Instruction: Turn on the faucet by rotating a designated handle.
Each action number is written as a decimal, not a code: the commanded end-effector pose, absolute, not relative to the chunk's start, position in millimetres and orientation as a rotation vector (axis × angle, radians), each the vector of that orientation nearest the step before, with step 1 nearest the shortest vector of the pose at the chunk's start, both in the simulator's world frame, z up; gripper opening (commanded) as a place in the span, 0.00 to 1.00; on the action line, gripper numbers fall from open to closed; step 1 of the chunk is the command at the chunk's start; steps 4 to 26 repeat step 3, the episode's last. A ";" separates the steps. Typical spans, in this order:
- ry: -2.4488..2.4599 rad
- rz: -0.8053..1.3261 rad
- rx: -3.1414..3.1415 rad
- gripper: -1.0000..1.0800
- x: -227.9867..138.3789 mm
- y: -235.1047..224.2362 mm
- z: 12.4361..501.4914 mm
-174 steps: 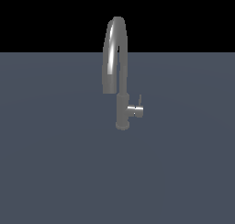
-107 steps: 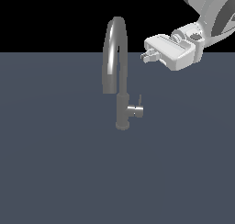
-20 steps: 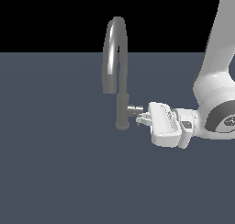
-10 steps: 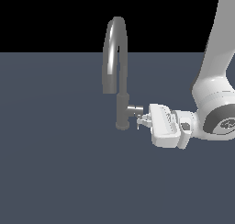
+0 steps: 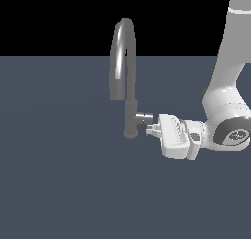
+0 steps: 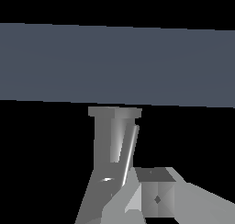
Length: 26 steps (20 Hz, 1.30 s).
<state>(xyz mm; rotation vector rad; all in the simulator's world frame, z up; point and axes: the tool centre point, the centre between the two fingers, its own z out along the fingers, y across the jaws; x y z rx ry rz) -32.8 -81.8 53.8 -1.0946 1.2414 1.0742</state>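
In the exterior view the faucet [image 5: 128, 76] stands upright near the middle of the flat grey table [image 5: 63, 184], a slim brushed-metal column rising into a high arch whose spout end hangs down on the exterior view's left of the column. Low on the column the handle [image 5: 144, 117], a short horizontal stub, juts toward the exterior view's right. The white arm [image 5: 226, 101] comes down along that right edge and bends so that the claw [image 5: 151, 130] lies roughly level, pointing at the column. Its fingertips sit just below and beside the stub's outer end, very close to it; whether they touch it cannot be told, and how far the claw is open cannot be told either, since the fingers overlap from this side. The wrist view shows what the other does not: the column's foot close up as a grey flat-capped cylinder, a thin lever pin [image 6: 130, 149] slanting across it, and one blocky fingertip [image 6: 155, 193] right beside the pin's near end.
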 end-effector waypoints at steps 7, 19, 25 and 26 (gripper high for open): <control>1.285 1.079 -1.081 0.00 -27.9 -78.4 22.4; 1.285 1.079 -1.081 0.00 -27.9 -78.4 22.4; 1.285 1.079 -1.081 0.00 -27.9 -78.4 22.4; 1.285 1.079 -1.081 0.00 -27.9 -78.4 22.4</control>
